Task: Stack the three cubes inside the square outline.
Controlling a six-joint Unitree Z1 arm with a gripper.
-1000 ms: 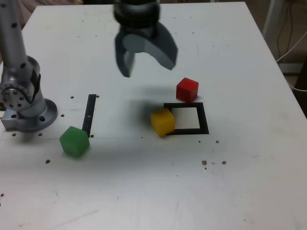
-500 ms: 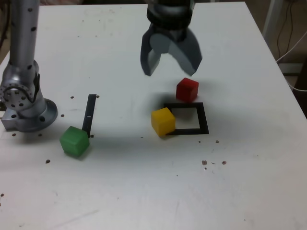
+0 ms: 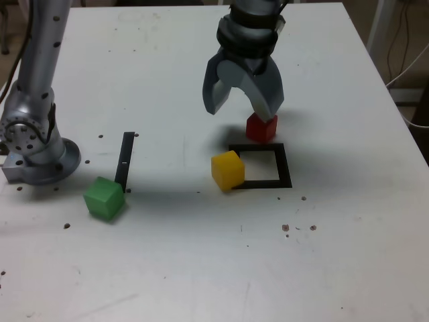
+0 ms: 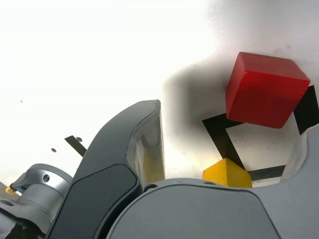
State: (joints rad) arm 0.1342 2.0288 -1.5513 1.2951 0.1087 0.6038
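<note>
Overhead, smooth grey curved jaws (image 3: 242, 115) gape above matte cubes (image 3: 228, 170).

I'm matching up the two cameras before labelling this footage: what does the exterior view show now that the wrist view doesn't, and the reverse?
Only the exterior view: the green cube and the table's far edge.

Only the wrist view: a faint yellow reflection on the inner face of one gripper finger.

Both: the red cube, the yellow cube, the square outline, the narrow black strip and the open gripper.
</note>
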